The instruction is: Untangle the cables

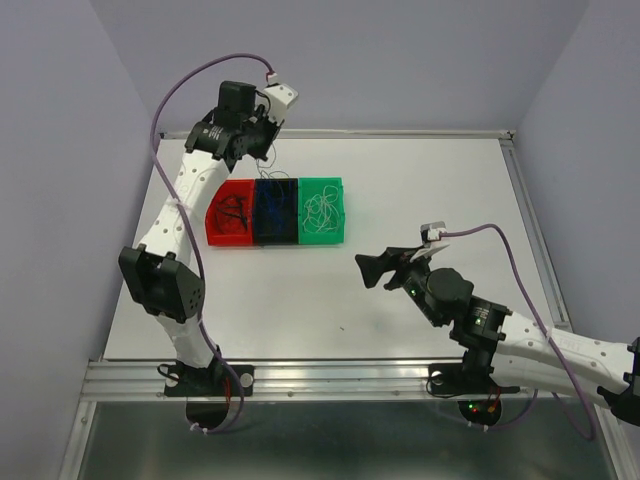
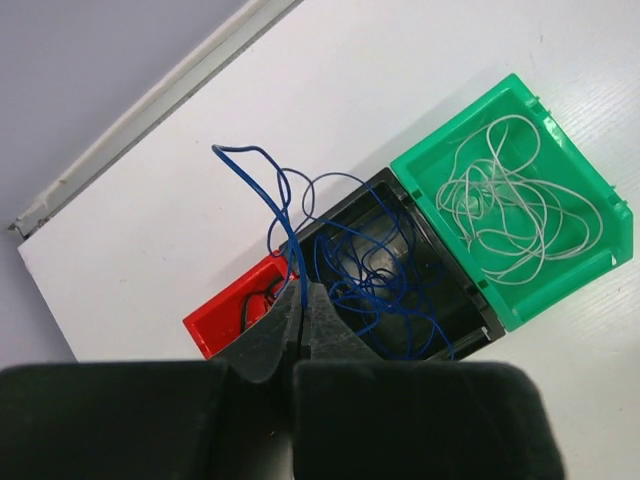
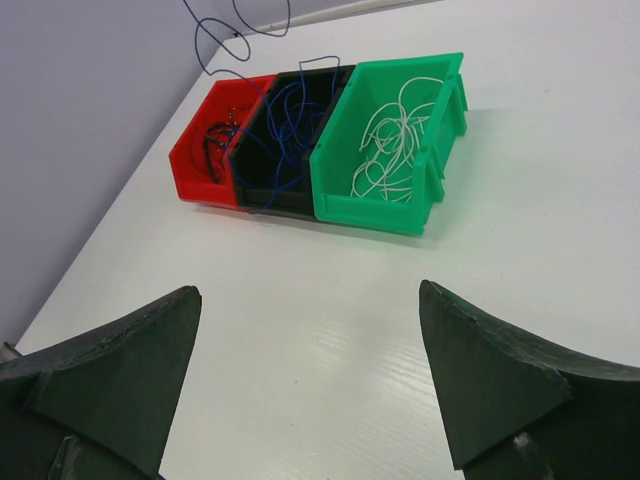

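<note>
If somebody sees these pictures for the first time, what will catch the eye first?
First, three bins in a row mid-table: a red bin, a black bin and a green bin holding white cables. Next, the left gripper, raised by the bins' far side, jaws shut on a dark blue cable that rises in loops from the black bin. The right gripper hangs nearer, jaws wide open and empty.

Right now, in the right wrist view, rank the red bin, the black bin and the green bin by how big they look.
1. green bin: looks largest, though it sits nearest the camera, so that may be perspective.
2. black bin and red bin: look alike, left unranked.
</note>
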`<state>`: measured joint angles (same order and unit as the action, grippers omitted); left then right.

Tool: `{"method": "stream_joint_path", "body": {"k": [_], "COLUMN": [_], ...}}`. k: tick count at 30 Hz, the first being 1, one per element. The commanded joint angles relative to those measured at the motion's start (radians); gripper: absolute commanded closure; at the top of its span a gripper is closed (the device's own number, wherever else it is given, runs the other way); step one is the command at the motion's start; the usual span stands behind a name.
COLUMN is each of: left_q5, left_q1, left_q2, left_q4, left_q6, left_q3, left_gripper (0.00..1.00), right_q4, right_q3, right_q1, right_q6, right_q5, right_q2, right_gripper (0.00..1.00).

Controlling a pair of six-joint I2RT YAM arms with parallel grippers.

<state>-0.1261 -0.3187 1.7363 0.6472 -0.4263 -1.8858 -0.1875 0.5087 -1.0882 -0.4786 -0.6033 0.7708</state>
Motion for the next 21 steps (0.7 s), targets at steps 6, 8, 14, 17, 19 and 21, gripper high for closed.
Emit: {"method": "stream_joint_path", "body": {"k": [6, 8, 14, 17, 19, 21], "left_q5": [-0.003, -0.023, -0.046, -0.084, -0.118, -0.136], "left_q1": [0.000, 0.000, 0.000, 0.000, 0.000, 0.000], "left_q2": [0.035, 0.042, -0.020, -0.035, -0.052, -0.064], "left_q4": [0.060, 0.089, 0.014, -0.011, -0.026, -0.044], "left_q6": [-0.002, 0.001, 0.032, 0.043, 0.043, 0.040], "left_q3": [-0.330, -0.387, -0.312, -0.290, -0.230, -0.176], "left_gripper": [1.00, 1.00, 1.00, 1.00, 1.00, 1.00], "right_q4": [-0.046, -0.047, -0.052, -0.053, -0.053, -0.053], "right_q3": [-0.007, -0.006, -0.002, -0.004, -0.004, -0.009], "right_q1": [-0.007, -0.007, -0.007, -0.007, -0.007, -0.007], "right_q6": [0.003, 0.005, 0.006, 0.005, 0.006, 0.006], "right_q5": [-0.023, -0.024, -0.021, -0.019, -0.019, -0.019], "right_q2": [0.013, 0.021, 0.027, 0.030, 0.028, 0.024], "right_gripper": [0.06, 0.06, 0.06, 0.06, 0.06, 0.06]}}
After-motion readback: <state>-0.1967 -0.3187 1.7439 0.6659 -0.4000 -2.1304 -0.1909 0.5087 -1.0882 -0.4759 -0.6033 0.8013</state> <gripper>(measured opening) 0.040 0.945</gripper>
